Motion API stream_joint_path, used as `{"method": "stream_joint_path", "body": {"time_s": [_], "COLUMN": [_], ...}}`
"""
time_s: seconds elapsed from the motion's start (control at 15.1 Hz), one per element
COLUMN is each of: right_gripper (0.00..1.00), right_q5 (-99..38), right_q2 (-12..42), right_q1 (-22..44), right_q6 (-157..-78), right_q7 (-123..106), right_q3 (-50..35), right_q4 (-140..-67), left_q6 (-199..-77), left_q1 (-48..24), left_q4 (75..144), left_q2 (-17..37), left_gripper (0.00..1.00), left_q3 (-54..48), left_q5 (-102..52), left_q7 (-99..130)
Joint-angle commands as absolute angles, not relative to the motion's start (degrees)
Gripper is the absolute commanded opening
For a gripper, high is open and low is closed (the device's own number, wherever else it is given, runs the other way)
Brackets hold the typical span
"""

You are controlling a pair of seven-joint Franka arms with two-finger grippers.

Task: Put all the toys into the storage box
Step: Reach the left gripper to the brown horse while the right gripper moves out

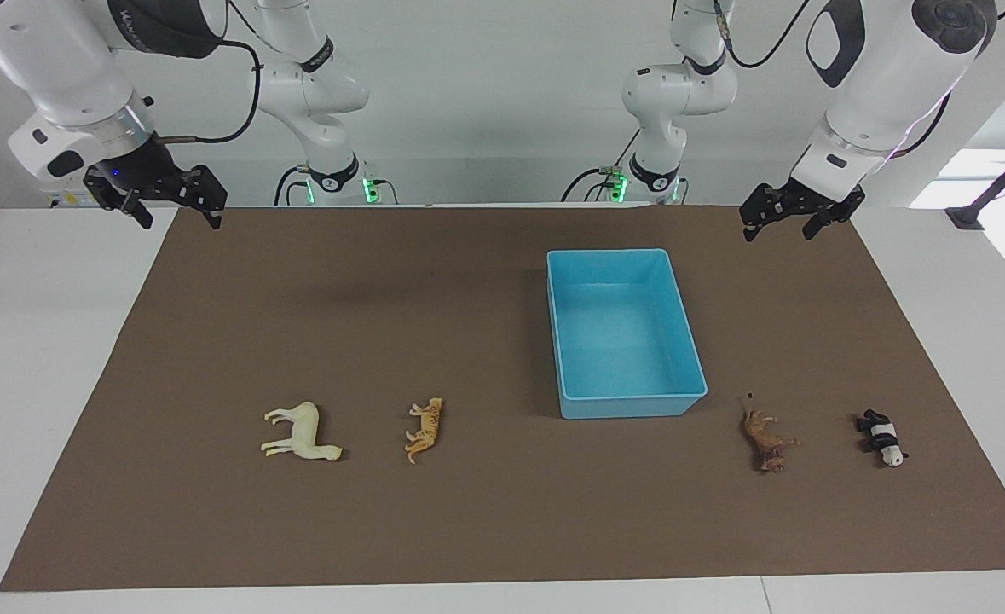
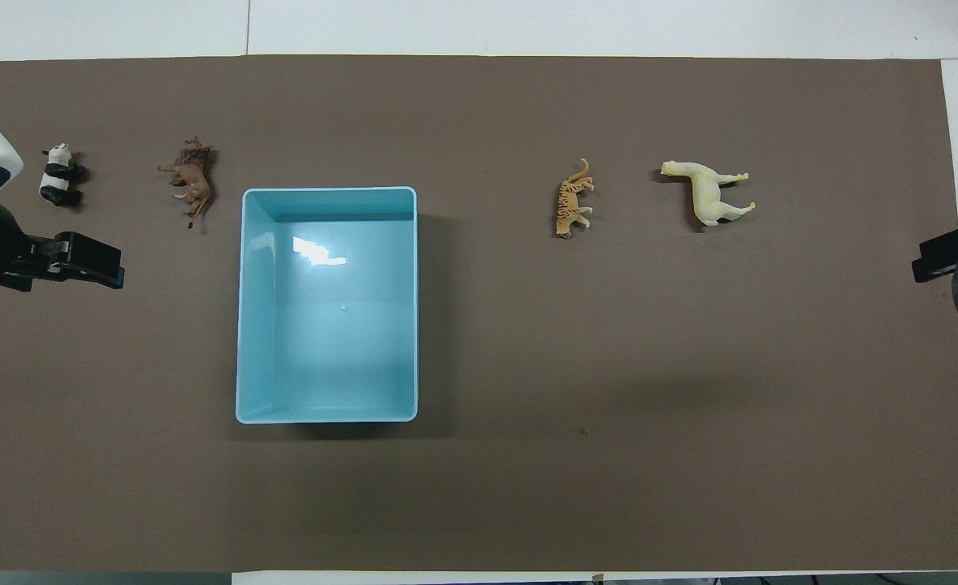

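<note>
A: Report gripper status.

B: Left gripper (image 1: 796, 217) hangs raised over the middle of the mat's side at the left arm's end, fingers spread, holding nothing. Right gripper (image 1: 157, 198) hangs over the middle of the side at the right arm's end, likewise spread and empty. Both arms wait.

A: Locate the task items.

B: The storage box (image 1: 690, 341) rests on the brown mat (image 1: 383, 529), empty. All four toys lie on their sides, farther from the robots than the box. The lion (image 1: 768, 440) and panda (image 1: 881, 437) lie toward the left arm's end; the tiger (image 1: 424, 429) and horse (image 1: 302, 431) lie toward the right arm's end.

A: Reason for this layout?

B: Probably to split the work: two toys per arm, with the box between the pairs. No toy is stored yet.
</note>
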State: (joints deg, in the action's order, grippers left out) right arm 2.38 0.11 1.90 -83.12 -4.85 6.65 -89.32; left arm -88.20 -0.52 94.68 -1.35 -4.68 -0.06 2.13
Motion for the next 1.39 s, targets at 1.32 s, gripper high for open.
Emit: {"method": "stream_joint_path", "body": {"time_s": [1.32], "right_gripper": [1.0], "right_q5": [2.4], "right_q2": [9.5], "right_q1": [3.7], "right_q6": [-105.1], "right_q7": [-0.1], "right_q3": [5.8], "right_q4": [-97.3], "left_q6": [-133.8], "left_q1": [3.2], "left_q4": [97.2], "left_q2": [20.5], "left_gripper": [1.0], "left_q3": [-4.7], "left_q5": [4.4], "left_q7": [-1.4]}}
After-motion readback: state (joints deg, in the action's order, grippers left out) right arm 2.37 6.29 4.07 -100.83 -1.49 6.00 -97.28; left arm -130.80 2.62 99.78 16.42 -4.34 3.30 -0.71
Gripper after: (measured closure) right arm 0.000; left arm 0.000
